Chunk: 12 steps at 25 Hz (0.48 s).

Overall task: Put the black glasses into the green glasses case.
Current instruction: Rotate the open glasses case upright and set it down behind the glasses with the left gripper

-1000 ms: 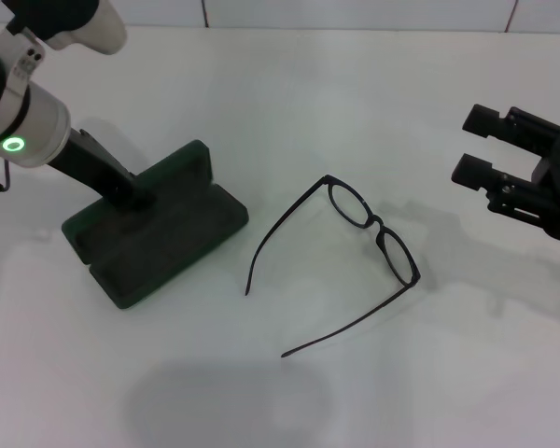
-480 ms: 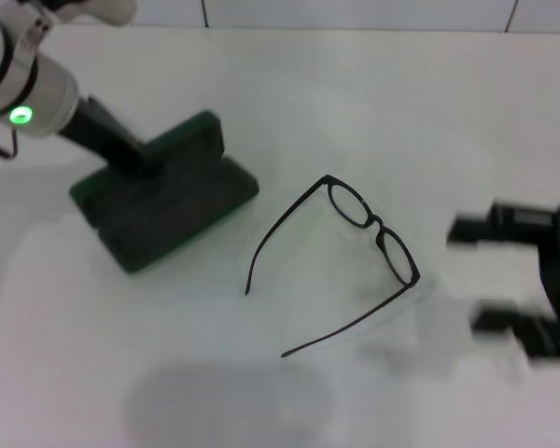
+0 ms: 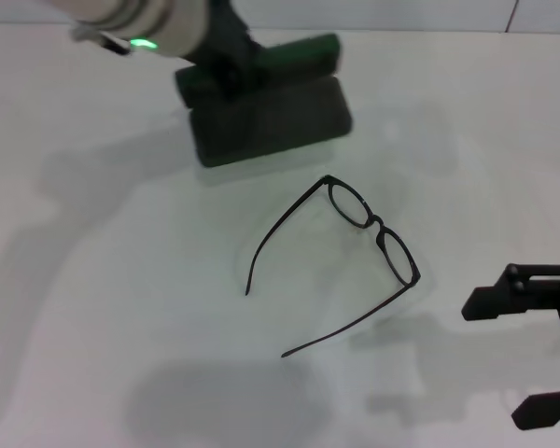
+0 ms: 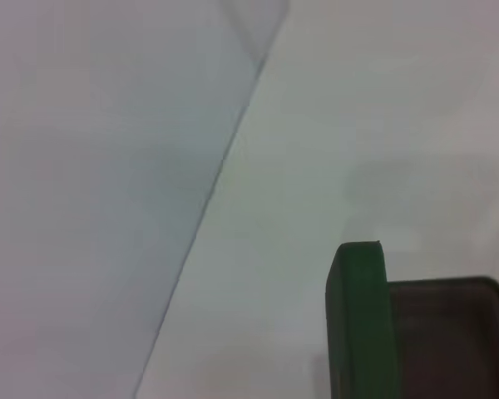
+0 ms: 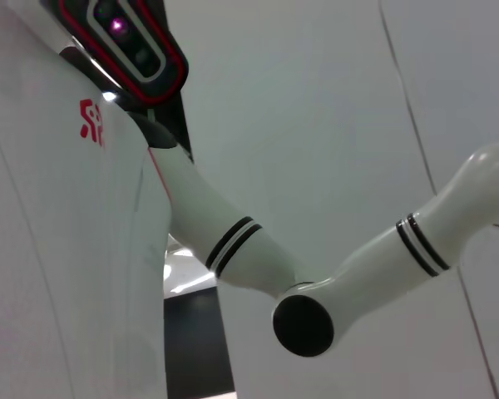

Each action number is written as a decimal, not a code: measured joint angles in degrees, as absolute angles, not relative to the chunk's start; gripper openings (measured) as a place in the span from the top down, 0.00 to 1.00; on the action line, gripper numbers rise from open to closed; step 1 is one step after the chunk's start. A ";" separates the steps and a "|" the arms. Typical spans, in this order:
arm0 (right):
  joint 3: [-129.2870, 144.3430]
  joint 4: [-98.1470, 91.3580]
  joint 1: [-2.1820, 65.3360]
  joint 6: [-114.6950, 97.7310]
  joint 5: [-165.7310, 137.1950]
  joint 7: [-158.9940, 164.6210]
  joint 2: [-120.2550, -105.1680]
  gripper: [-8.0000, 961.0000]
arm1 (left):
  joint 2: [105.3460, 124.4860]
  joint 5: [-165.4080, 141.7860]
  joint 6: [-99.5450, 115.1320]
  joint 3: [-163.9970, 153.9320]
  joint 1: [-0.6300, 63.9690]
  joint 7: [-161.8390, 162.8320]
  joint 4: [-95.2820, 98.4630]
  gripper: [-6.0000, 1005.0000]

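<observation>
Your left gripper [image 3: 226, 70] sits at the table's [image 3: 121, 280] far edge, clamped on the green glasses case [image 3: 271, 117], which hangs open above the table with nothing in its lining. Your right gripper [image 3: 523, 359], fingers apart, is cut off at the near right corner. The black glasses [image 3: 373, 229] lie unfolded mid-table, apart from both, open table to their left.

bench [image 3: 121, 308]: plain white, matte — soft grey shadows across it
back wall [image 3: 355, 14]: pale panels — thin dark seams
</observation>
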<state>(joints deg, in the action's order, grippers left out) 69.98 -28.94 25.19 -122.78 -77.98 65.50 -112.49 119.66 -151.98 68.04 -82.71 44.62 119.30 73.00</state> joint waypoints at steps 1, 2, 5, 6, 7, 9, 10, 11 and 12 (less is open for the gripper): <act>69.86 -28.93 24.79 -122.70 -77.96 65.51 -112.57 0.29 | 119.67 -151.95 66.56 -84.91 45.11 118.97 72.11 0.80; 69.64 -28.92 24.33 -122.62 -77.96 65.51 -112.71 0.29 | 119.70 -151.97 64.42 -87.86 45.77 118.73 70.67 0.80; 69.24 -28.91 23.46 -122.50 -77.94 65.33 -112.96 0.29 | 119.84 -152.06 59.65 -93.43 47.28 118.65 67.18 0.80; 69.21 -28.88 23.29 -122.46 -77.93 65.22 -112.99 0.29 | 119.90 -152.01 58.59 -94.62 47.68 118.65 66.26 0.80; 69.21 -28.74 23.22 -122.43 -77.93 65.14 -113.01 0.29 | 119.98 -151.86 57.35 -95.83 48.08 118.65 65.16 0.80; 69.12 -28.39 23.18 -122.38 -77.91 65.00 -113.06 0.29 | 120.11 -151.59 55.94 -97.31 48.58 118.65 63.48 0.80; 68.90 -28.24 23.15 -122.35 -77.91 64.95 -113.08 0.30 | 120.15 -151.47 55.53 -97.84 48.74 118.65 62.79 0.80; 68.72 -28.14 23.11 -122.32 -77.91 64.93 -113.10 0.30 | 120.19 -151.30 55.07 -98.56 49.01 118.72 61.88 0.80; 68.44 -28.08 22.95 -122.29 -77.90 64.93 -113.11 0.30 | 120.23 -151.13 54.87 -99.21 49.23 118.85 61.05 0.80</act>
<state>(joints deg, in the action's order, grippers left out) 68.44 -28.08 22.95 -122.29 -77.91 64.93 -113.11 120.23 -151.13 54.87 -99.21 49.23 118.85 61.05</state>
